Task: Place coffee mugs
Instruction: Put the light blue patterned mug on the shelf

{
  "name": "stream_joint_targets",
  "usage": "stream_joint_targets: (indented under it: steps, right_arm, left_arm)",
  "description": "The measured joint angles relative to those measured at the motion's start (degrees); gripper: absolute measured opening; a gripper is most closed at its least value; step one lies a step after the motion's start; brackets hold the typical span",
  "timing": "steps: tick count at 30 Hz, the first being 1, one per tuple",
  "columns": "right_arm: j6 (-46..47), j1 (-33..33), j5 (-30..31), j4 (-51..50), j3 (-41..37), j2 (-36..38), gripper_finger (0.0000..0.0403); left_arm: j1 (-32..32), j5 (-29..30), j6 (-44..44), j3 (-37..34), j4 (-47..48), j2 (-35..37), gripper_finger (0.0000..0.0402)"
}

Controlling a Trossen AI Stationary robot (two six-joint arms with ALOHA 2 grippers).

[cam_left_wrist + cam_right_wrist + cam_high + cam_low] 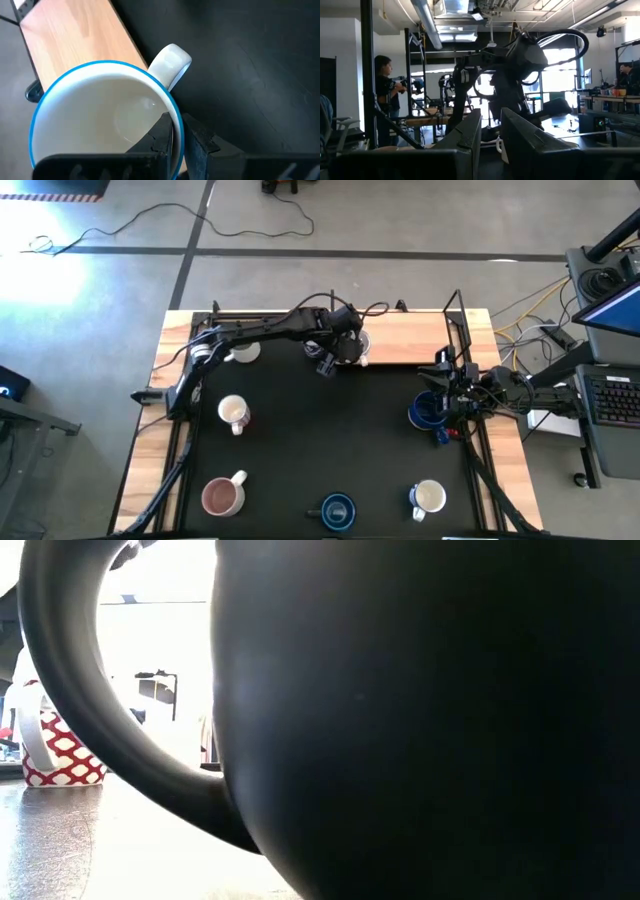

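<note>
White ceramic with a blue rim: we see the left gripper (172,145) jaws clamped on the wall of one mug (352,347), by the wooden strip (410,340). The rim pinch could slip. The right gripper (447,402) waits over a blue mug (424,412); we cannot tell its jaws.
</note>
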State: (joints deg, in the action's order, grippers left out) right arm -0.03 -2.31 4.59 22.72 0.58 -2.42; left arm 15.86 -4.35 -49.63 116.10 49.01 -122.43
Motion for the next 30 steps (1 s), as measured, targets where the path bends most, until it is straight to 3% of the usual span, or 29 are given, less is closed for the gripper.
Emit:
stream_joint_targets:
  steps: [8, 11, 16, 30]
  right_arm:
    - [0.0, 0.02, 0.01, -0.01, 0.0, 0.0, 0.0066]
    - [0.0, 0.01, -0.01, -0.03, 0.0, 0.0, 0.0066]
    - [0.0, 0.01, 0.01, 0.0, 0.0, 0.0, 0.0066]
    - [0.0, 0.02, -0.02, -0.24, 0.0, -0.01, 0.0066]
  left_arm:
    - [1.41, -0.63, -0.91, 6.24, 2.2, -3.21, 0.0013]
    - [2.25, -3.92, -0.84, 10.45, 5.88, -5.52, 0.0013]
    - [3.06, -3.96, -0.72, 19.1, 14.24, -10.96, 0.0013]
    - [4.8, -4.58, -1.76, 17.16, 14.64, -10.93, 0.0013]
